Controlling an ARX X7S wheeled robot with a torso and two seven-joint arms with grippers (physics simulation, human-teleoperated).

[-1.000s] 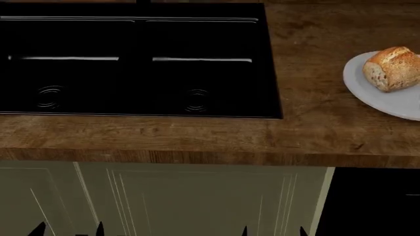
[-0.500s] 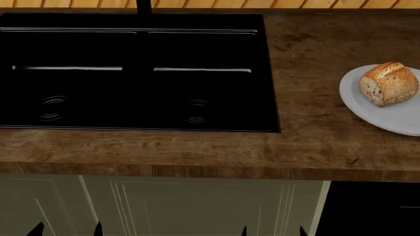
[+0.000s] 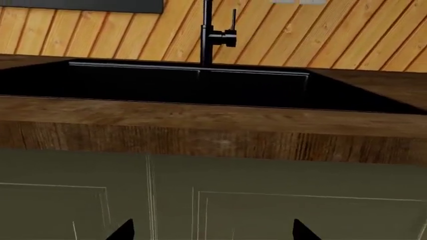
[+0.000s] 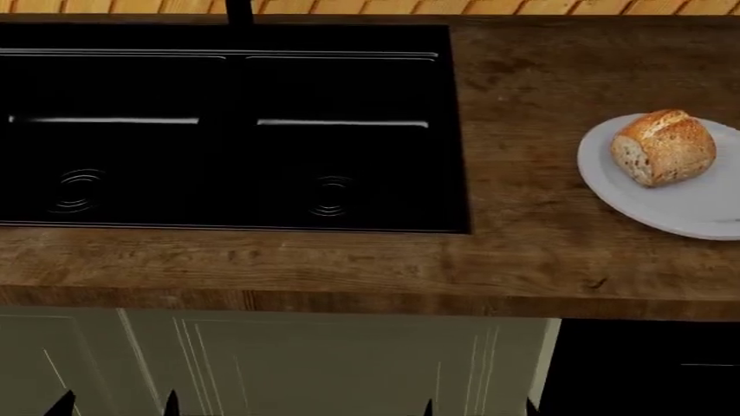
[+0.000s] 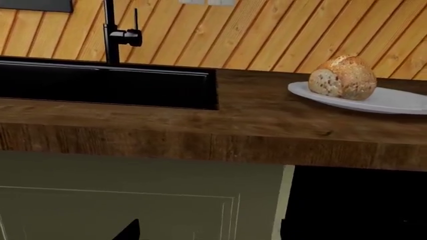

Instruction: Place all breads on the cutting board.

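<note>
The surface [image 4: 543,251] is seen as dark, rough-grained wood with a matt finish. The sink [image 4: 231,130] is rendered in glossy black, with pale glints on its walls. The tap [image 3: 208,35] looks like matt black metal. The plate [image 4: 694,204] appears smooth and grey-white. The roll [image 4: 663,146] shows a rough, floury, speckled crust. The wall [image 5: 267,35] is clad in orange wooden planks.

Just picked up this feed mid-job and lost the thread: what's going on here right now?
Nothing is being handled yet. Both tools hang low in front of the cabinet doors, below the wooden countertop, with only their fingertips showing. A round speckled roll sits on a grey-white plate right of the black double sink. No cutting board is in view.
</note>
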